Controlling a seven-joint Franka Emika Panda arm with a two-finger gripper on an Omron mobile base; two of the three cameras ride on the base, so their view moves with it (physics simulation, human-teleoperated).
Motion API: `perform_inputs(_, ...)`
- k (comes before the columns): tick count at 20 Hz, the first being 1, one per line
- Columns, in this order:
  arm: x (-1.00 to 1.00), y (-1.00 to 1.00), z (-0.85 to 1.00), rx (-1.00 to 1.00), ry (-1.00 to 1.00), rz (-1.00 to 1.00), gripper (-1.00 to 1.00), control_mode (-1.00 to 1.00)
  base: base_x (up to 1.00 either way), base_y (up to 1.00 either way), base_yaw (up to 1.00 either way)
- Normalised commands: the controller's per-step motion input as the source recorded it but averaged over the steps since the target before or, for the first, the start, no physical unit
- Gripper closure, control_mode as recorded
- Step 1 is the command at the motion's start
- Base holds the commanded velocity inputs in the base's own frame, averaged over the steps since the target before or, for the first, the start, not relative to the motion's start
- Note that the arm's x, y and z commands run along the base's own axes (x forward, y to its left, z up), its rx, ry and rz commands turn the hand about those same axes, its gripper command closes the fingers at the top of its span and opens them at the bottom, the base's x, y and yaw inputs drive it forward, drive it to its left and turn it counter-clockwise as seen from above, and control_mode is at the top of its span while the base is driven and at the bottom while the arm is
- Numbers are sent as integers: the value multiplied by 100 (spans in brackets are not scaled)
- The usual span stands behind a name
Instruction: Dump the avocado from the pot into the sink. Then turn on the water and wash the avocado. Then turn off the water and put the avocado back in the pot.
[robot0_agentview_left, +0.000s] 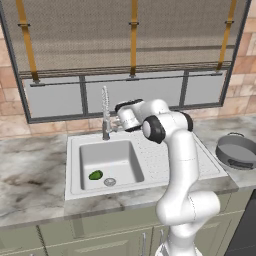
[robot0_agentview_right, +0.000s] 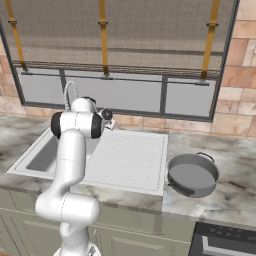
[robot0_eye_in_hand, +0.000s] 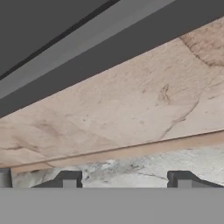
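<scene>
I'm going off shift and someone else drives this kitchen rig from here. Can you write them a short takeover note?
Gripper: raised at the back of the sink beside the faucet; in the hand view the fingertips stand apart with nothing between them.
Avocado: lying in the sink basin, near the drain.
Pot: upright on the counter to the right of the sink, with nothing in it.
Done: avocado dumped into the sink.
Left: turn the water on (none visibly running), wash, turn it off, return the avocado to the pot.
</scene>
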Motion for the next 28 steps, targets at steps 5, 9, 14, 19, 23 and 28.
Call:
perform_inputs(5,40,79,0,0,0,0,-100,-100,0,0,0)
perform_inputs(9,41,48,7,0,0,0,-100,-100,0,0,0)
perform_inputs(14,8,-22,35,-4,0,-4,-100,-100,0,0,0)
perform_inputs(19,-38,-54,62,-7,0,-11,-100,-100,0,0,0)
perform_inputs(23,-87,-48,68,-3,0,-12,-100,-100,0,0,0)
perform_inputs(28,-100,-46,45,-2,0,-11,-100,-100,0,0,0)
